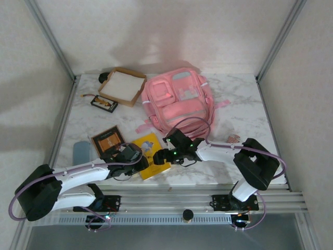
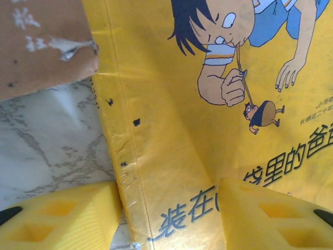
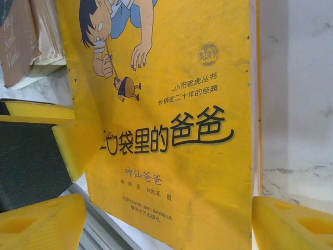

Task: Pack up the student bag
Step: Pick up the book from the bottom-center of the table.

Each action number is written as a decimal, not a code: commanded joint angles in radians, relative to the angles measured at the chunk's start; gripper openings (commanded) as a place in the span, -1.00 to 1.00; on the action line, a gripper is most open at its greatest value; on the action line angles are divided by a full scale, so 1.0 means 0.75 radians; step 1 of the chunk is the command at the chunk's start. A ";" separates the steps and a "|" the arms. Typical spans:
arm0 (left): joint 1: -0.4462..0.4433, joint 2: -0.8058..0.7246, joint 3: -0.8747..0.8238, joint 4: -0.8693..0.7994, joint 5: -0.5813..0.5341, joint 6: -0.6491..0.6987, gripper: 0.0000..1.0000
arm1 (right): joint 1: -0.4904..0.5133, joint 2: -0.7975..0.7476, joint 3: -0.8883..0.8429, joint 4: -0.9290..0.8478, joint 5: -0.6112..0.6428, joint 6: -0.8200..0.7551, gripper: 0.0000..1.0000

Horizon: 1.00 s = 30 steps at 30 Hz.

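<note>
The student bag (image 1: 177, 101), pink with a pale panel, lies flat at the back centre of the table. A yellow picture book (image 1: 150, 152) lies near the front edge, between my two grippers. My left gripper (image 1: 136, 154) is at the book's left side. Its jaws (image 2: 169, 208) stand open across the spine edge (image 2: 127, 156), one finger (image 2: 57, 216) over the marble and the other (image 2: 270, 213) over the cover. My right gripper (image 1: 162, 156) is at the book's right side, open (image 3: 169, 219), with the book (image 3: 171, 130) lying between its fingers, and a gap shows only on the left.
A brown book (image 1: 106, 139) lies just left of the yellow one, with a blue-grey flat case (image 1: 81, 152) beyond it. A tan cardboard tray (image 1: 136, 91) and a small dark item (image 1: 104, 102) sit at the back left. A small striped thing (image 1: 234, 138) lies just behind the right arm.
</note>
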 commanded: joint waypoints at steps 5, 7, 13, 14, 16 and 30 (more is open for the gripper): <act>-0.013 0.081 -0.036 0.480 0.156 0.015 -0.04 | -0.022 -0.084 -0.041 0.142 -0.172 0.048 0.41; -0.013 0.092 -0.029 0.480 0.165 0.019 -0.06 | -0.026 -0.078 -0.041 0.149 -0.185 0.057 0.37; -0.013 0.112 -0.017 0.453 0.164 0.035 -0.08 | -0.046 -0.039 -0.057 0.137 -0.183 0.112 0.07; -0.013 0.112 -0.017 0.454 0.167 0.035 -0.08 | -0.051 -0.036 -0.059 0.130 -0.174 0.118 0.03; -0.013 0.109 -0.015 0.455 0.165 0.037 -0.07 | -0.055 -0.010 -0.025 0.034 -0.120 0.091 -0.04; -0.015 0.081 0.011 0.487 0.196 0.021 -0.02 | -0.069 -0.080 -0.021 0.052 -0.119 0.056 -1.00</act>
